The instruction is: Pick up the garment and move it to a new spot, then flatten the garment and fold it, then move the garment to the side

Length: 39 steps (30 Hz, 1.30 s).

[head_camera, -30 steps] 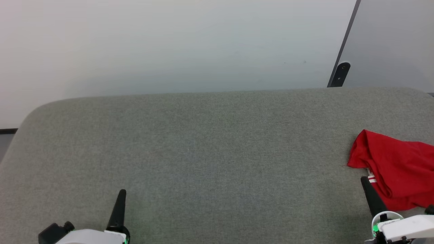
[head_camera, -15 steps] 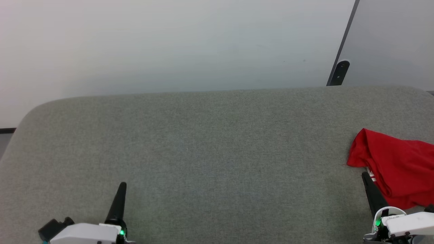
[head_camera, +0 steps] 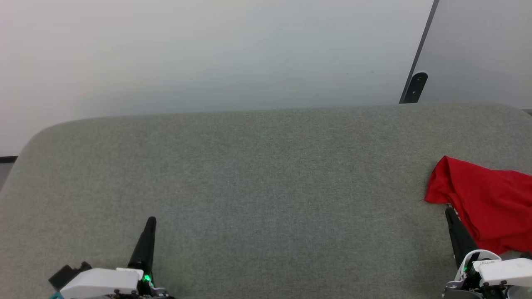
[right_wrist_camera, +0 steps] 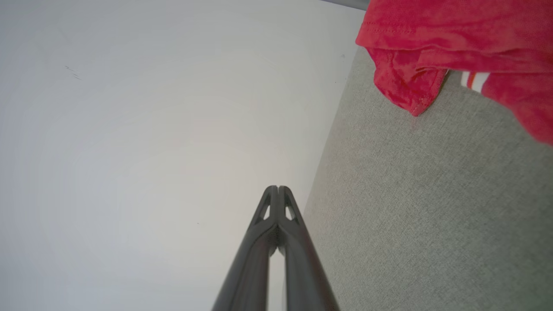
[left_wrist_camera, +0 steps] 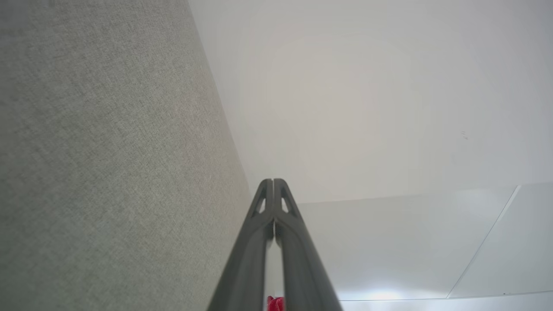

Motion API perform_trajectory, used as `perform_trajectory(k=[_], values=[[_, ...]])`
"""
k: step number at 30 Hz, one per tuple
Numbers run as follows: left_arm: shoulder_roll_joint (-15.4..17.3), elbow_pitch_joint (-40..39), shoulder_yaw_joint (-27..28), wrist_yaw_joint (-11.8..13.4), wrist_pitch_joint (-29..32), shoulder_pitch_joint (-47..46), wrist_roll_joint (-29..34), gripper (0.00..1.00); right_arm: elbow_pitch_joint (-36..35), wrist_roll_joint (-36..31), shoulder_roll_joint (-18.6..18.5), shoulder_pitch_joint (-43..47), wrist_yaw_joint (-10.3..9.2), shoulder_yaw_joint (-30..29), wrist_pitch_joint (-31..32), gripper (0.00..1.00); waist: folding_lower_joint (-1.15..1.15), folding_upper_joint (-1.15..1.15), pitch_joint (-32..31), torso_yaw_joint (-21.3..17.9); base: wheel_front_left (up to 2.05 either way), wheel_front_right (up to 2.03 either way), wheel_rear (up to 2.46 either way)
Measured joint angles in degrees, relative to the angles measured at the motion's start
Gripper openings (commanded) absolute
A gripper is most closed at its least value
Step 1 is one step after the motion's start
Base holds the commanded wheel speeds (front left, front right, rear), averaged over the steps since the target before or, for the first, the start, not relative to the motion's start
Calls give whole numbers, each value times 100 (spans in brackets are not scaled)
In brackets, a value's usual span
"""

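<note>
The red garment (head_camera: 486, 203) lies bunched at the right edge of the grey cushioned surface (head_camera: 257, 187), partly cut off by the head view's border. In the right wrist view the garment (right_wrist_camera: 458, 39) fills the upper right, with a bit of red-and-white striped trim showing. My right gripper (head_camera: 451, 214) is shut and empty, its tip just beside the garment's near left edge. At the lower left my left gripper (head_camera: 150, 222) is shut with nothing in it, far from the garment. A sliver of red garment (left_wrist_camera: 274, 303) peeks between the fingers (left_wrist_camera: 246, 259) low in the left wrist view.
The grey fabric surface spreads wide between the two grippers, with rounded far corners. Behind it stands a pale wall (head_camera: 208, 54), and a dark bracket (head_camera: 414, 87) with a slanted dark strip sits at the back right.
The left gripper has crept forward over the surface. The right gripper has stayed next to the garment. The head view has shifted slightly downward.
</note>
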Motion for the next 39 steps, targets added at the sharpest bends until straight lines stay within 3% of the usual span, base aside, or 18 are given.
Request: perform_trajectory(k=[23,39], values=[[-34,87,69,-25,224,-242,-893,0,209,784,41,-170,-1,-49,-51,0,0,0,51,-34,0,0,0],[-35,88,70,-25,224,-244,-892,0,210,786,43,-201,-1,-51,-52,0,0,0,51,-34,0,0,0]])
